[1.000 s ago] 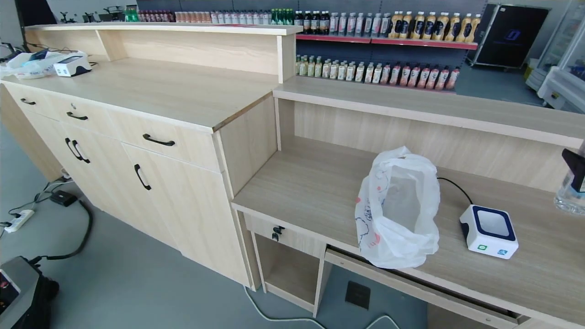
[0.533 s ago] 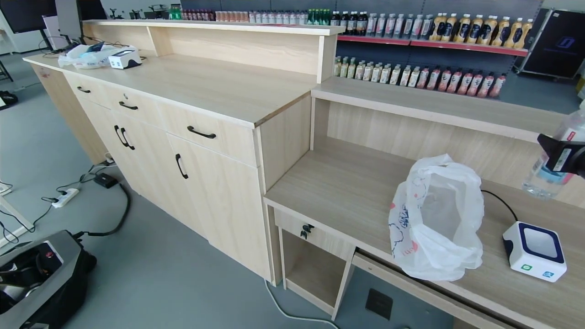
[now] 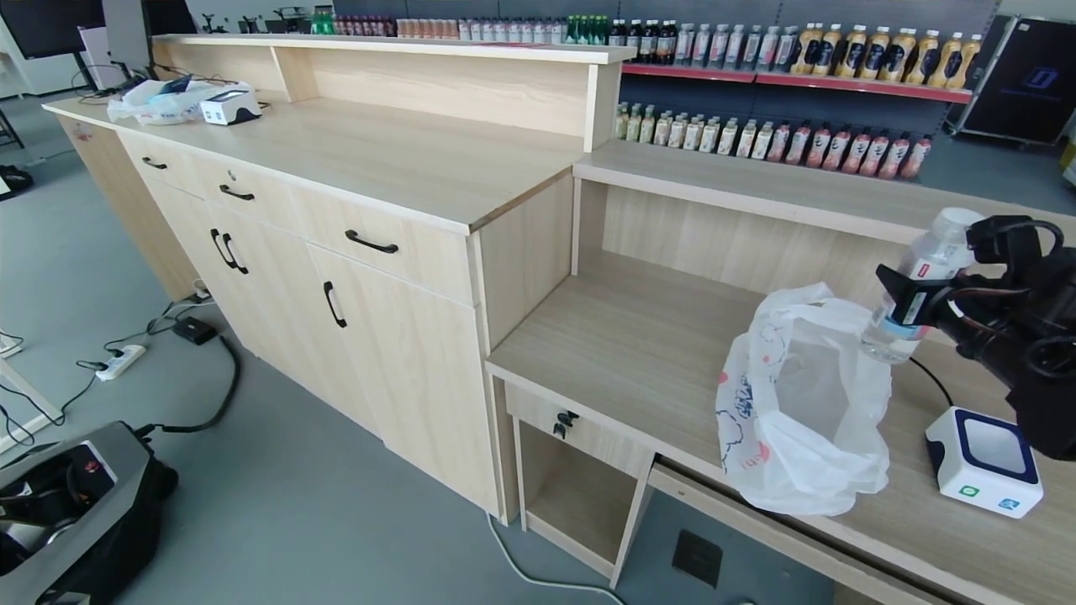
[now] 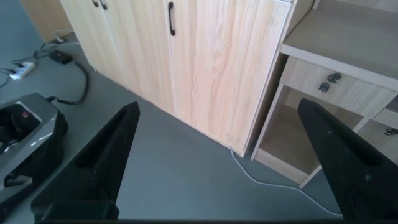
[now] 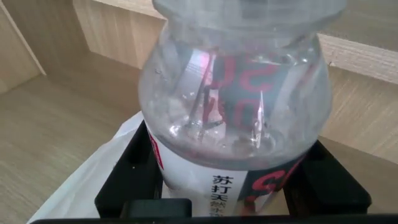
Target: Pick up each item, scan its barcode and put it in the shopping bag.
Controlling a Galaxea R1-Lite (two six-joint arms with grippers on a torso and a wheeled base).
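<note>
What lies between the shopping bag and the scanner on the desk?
Head view: bare desk between shopping bag and scanner, with the black cable farther back.

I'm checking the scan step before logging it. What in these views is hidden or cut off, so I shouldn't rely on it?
- Barcode on the bottle: head view, the right tool covers the label; right wrist view, the picture's edge cuts the label.
- Floor of the shopping bag: head view, its own crumpled front wall hides it.
- One corner of the scanner: head view, the right arm overlaps it.
</note>
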